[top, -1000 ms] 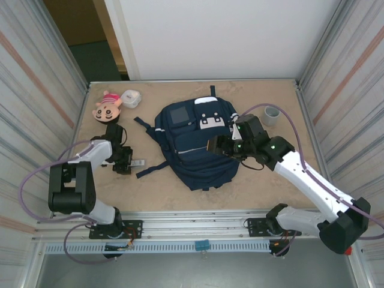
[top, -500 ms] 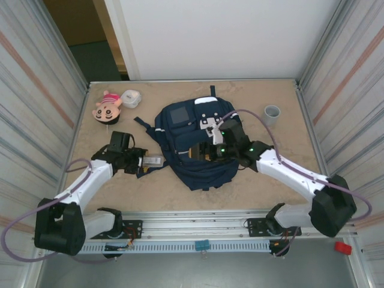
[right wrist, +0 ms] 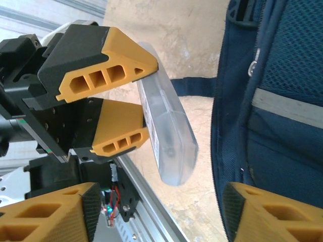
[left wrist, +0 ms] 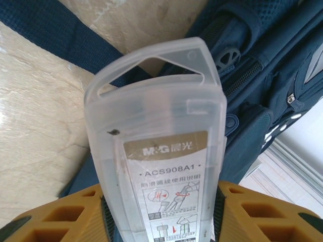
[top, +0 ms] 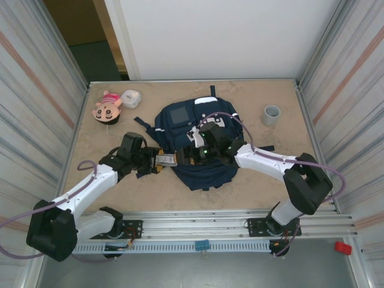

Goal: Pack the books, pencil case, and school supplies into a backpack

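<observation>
The left gripper (top: 157, 161), pinching a clear packet (left wrist: 161, 151), has reached the backpack (top: 204, 173). The right gripper (top: 193, 154), jaws spread, has come alongside, so a handover looks imminent.

White arms (top: 90, 183), black joints (top: 306, 187), orange fingers (right wrist: 108, 55)

place: robot lab cell | signs: ribbed metal walls (top: 36, 90), aluminium mounting rail (top: 198, 225) (fenced-in table (top: 150, 198))
</observation>
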You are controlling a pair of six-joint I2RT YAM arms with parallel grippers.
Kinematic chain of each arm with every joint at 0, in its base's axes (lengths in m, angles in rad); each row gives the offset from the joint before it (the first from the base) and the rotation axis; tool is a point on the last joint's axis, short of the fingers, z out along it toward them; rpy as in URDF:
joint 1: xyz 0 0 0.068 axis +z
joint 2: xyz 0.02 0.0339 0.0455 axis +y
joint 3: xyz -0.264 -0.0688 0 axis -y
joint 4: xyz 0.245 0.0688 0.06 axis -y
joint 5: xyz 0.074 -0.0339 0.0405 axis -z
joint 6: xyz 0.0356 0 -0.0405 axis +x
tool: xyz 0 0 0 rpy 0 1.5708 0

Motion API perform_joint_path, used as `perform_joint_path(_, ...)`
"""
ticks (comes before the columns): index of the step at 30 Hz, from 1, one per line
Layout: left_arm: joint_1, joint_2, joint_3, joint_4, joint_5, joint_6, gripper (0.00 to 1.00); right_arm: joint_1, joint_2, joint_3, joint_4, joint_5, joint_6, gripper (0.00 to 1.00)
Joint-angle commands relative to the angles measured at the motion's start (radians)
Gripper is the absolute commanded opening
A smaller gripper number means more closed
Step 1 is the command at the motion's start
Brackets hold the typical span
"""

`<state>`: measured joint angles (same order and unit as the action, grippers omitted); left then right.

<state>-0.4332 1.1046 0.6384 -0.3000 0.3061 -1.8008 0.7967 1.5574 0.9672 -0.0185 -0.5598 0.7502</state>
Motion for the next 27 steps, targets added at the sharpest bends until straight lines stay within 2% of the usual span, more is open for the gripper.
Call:
perform_joint_path(1,-0.02,-0.024,0.025,0.03,-0.004,-0.049,0.49,0.013,0.031,0.048,0.044,-0.035,-0.003,0.61)
perform_joint_path(7,-0.046,-0.026,0.028,0.049,-0.021,-0.081,0.49,0.023,0.071,0.074,0.054,-0.051,-0.003,0.43)
perform_joint_path(12,-0.058,-0.023,0.029,0.077,-0.021,-0.096,0.49,0.023,0.085,0.082,0.061,-0.057,-0.004,0.36)
perform_joint_path(17,-0.064,-0.022,0.036,0.079,-0.025,-0.098,0.49,0.021,0.078,0.077,0.066,-0.052,-0.001,0.23)
perform_joint_path(19,-0.063,-0.022,0.037,0.074,-0.032,-0.09,0.51,0.018,0.056,0.063,0.077,-0.039,0.007,0.22)
perform_joint_path(24,-0.066,-0.008,0.085,-0.017,-0.059,0.033,0.62,-0.053,-0.061,-0.054,0.181,-0.026,0.092,0.18)
perform_joint_path(27,-0.08,-0.004,0.151,-0.095,-0.135,0.169,0.7,-0.134,-0.178,-0.118,0.158,-0.038,0.105,0.16)
